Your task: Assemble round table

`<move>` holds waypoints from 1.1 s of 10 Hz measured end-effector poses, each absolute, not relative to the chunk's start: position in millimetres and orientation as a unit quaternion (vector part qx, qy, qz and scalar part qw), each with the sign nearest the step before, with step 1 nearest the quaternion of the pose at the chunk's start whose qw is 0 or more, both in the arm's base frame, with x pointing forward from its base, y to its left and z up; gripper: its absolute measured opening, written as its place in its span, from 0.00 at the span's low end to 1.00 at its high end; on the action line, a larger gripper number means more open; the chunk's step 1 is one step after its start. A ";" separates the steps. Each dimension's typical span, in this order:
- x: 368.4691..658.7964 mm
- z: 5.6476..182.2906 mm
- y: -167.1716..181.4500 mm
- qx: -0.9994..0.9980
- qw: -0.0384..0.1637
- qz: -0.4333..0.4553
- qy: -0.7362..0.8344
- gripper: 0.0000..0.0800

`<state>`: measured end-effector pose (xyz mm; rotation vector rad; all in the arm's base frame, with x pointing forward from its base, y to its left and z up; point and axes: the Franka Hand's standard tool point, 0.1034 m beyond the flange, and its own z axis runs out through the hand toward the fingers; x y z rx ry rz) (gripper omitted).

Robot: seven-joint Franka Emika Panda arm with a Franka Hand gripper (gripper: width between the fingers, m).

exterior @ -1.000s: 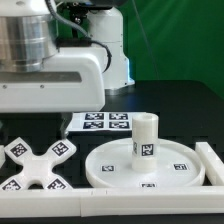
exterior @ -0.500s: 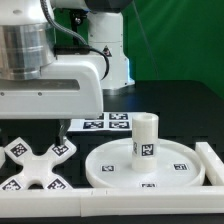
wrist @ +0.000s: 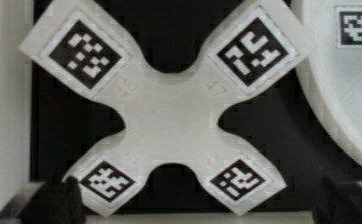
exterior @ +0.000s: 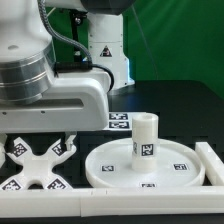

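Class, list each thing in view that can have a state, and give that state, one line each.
cross-shaped piece: lying flat, tags up, not gripped.
end effector: open, over the cross-shaped piece, holding nothing.
disc: lying flat.
post: upright at the disc's centre.

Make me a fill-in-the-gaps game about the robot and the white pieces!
The post stands ____ on the disc.
The cross-shaped piece has ____ arms, each with a tag.
The gripper above it is ____ and holds nothing.
Missing words: upright; four; open.
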<state>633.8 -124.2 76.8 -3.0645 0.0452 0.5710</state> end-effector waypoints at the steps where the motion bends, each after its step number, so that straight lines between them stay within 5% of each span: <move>1: 633.9 76.6 -124.4 -0.983 0.012 0.183 0.015 0.81; 11: 610.8 40.3 -132.1 -0.975 0.016 0.222 0.024 0.81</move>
